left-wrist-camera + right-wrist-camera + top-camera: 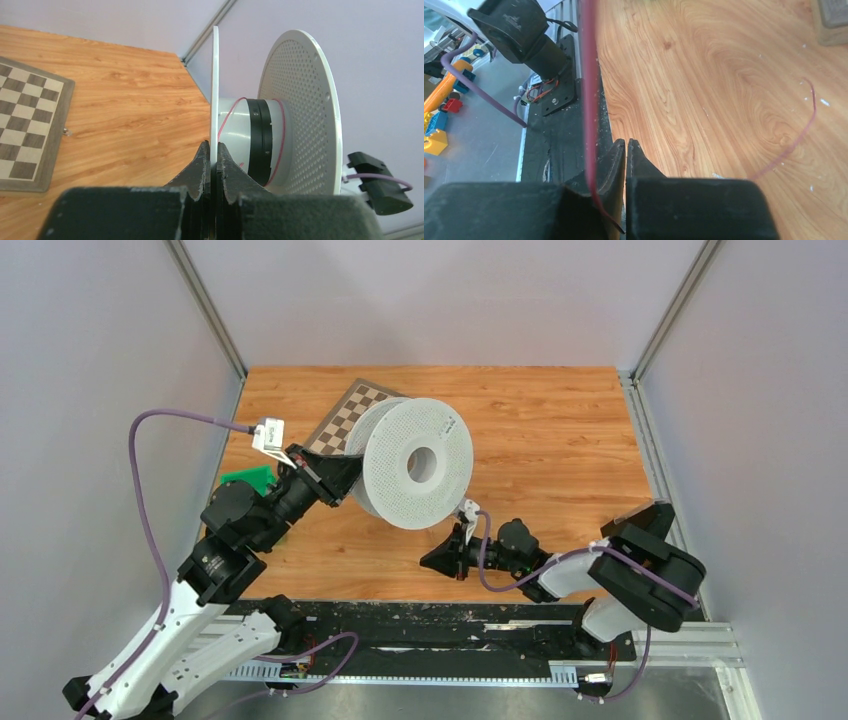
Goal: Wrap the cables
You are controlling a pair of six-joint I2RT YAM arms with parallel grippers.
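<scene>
A white perforated spool (415,462) is held up in the air above the wooden table. My left gripper (345,475) is shut on the rim of the spool's rear flange (215,75), with the jaws pinching the thin plate (214,150). A thin pink cable (282,125) loops loosely around the spool's hub. My right gripper (435,562) sits low in front of the spool. Its jaws are closed (625,145) and the pink cable (590,75) runs down into them at their base. A slack stretch of cable (804,125) lies on the table.
A checkerboard (345,420) lies flat behind the spool and shows in the left wrist view (25,125). A green object (248,478) sits by the left arm. The black base rail (554,135) runs along the table's near edge, with coloured toys (439,130) beyond it.
</scene>
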